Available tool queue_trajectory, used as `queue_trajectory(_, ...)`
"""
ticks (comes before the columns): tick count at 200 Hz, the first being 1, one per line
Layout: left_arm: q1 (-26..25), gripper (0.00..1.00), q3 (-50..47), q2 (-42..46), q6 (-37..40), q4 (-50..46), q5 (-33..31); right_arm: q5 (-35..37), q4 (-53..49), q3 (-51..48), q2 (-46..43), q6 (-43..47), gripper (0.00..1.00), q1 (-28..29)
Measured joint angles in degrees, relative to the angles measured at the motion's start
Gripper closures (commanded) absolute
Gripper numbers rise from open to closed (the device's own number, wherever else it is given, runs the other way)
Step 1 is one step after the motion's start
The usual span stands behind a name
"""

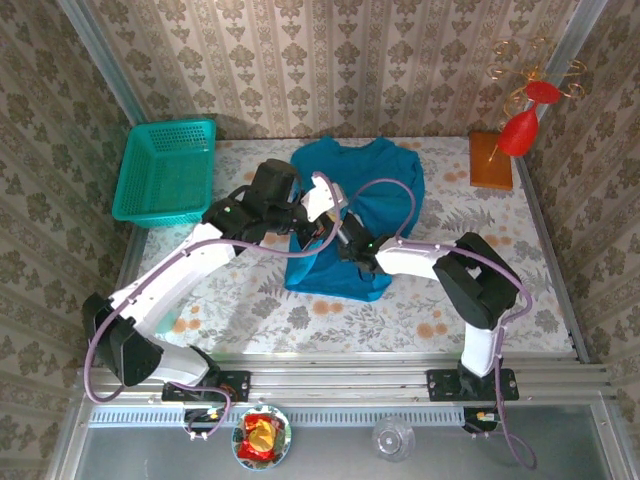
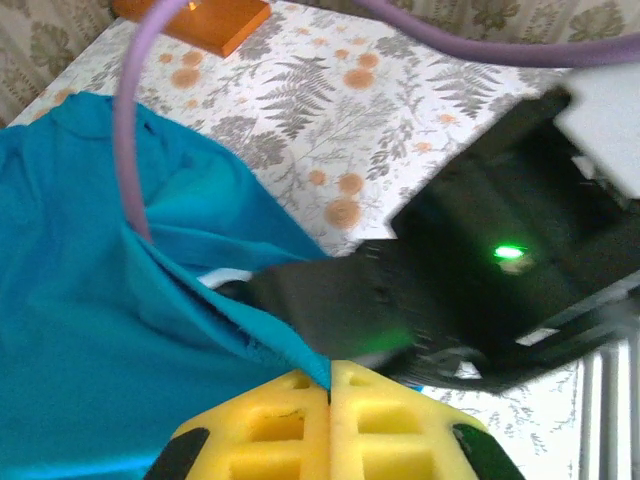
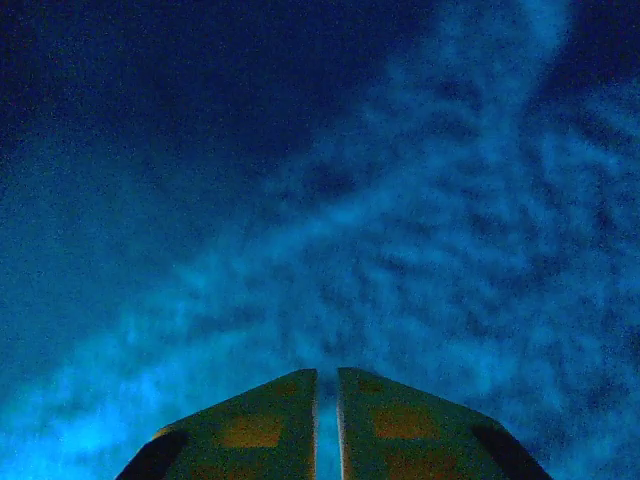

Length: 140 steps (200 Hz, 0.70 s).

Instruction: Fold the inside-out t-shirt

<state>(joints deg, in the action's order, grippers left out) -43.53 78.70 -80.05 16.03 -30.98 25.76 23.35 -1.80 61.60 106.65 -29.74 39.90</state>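
Though both arms cross over its middle, the inside-out t-shirt reads clearly from above: collar at 12 o'clock by the back wall, hem at 6 o'clock, long axis 12-to-6. It lies on the table at centre, toward the far half. One sleeve spreads at 3 o'clock; the 9 o'clock side is under the arms, so its sleeve can't be made out. Containers: teal mesh basket at 10 o'clock, apart from the shirt, its mesh floor in plain sight. Small bowl at 6 o'clock past the front rail holds a red-and-yellow wrapped thing. Clear cup is just beside it, contents not readable. Orange block at 2 o'clock, red ornaments on gold wire over it. Left gripper: yellow pads pressed together, a raised edge of the shirt running right into their seam, pinched. In the left wrist view the right arm, black with a green light on it, sits at 2 o'clock of those pads, its front end going under the cloth. Right gripper: tips nearly together with a thin slit between. Dark, blurry blue cloth is all round it, so can't tell whether cloth is caught in it.
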Motion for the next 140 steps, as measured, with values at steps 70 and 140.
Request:
queue_trajectory(70, -5.16, 1.00, 6.93, 0.74, 0.02, -5.40, -0.26, -4.57, 1.38, 14.05, 9.35, 2.82, 0.44, -6.21)
queue_trajectory(140, -7.65, 1.00, 9.81, 5.38, 0.00, -9.31, -1.18, -11.50, -15.04, 38.12, 24.92, 7.52, 0.06, -10.47)
